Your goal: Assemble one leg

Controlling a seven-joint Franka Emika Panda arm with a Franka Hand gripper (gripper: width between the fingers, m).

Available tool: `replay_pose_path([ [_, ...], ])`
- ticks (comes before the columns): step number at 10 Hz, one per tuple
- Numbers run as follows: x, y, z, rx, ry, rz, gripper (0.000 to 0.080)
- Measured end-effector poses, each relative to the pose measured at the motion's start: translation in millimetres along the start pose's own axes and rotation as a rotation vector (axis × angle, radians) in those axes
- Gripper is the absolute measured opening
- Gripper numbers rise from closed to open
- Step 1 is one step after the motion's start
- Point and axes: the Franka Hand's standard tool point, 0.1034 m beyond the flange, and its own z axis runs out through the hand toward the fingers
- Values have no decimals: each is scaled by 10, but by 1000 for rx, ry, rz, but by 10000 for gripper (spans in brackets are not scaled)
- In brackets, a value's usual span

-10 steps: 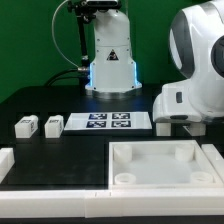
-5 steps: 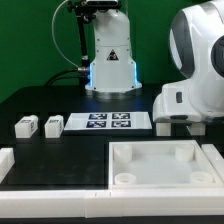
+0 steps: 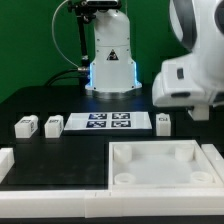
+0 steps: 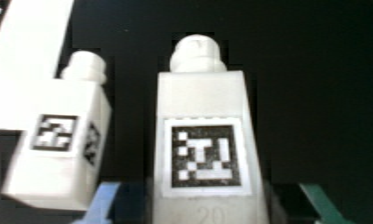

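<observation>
Holding with closed fingers (image 4: 108, 203) either side of the leg (image 4: 204, 130), lifted off the bench (image 4: 316, 60), long axis pointing straight away, second leg (image 4: 67, 130) just beside.

- the arm (image 3: 188, 80) comes in from the exterior view's right, with its bulky white wrist section hanging low.
- the gripper (image 4: 218, 208) points downward, jaws closed on the leg.
- only its fingertips (image 4: 112, 205) show in the wrist view, one on each side.

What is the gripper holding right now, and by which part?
One leg, by the end opposite its peg: the gripper straddles the tagged end of one leg, with each finger pressed against its side.
</observation>
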Motion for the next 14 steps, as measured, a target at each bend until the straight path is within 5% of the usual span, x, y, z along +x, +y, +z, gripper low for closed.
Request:
replay_pose_path([
  [2,-71,73,-319,23,141,0,292],
  [7,-7,82,-466,47,655,-23,292],
  [9,77,305,-982,10,836,-94,292],
  [10,105,398,-1325,12,962,-98,292],
  [12,115,427,-1731,27,1154,-104,292],
  [14,115,427,-1731,27,1154,-104,292],
])
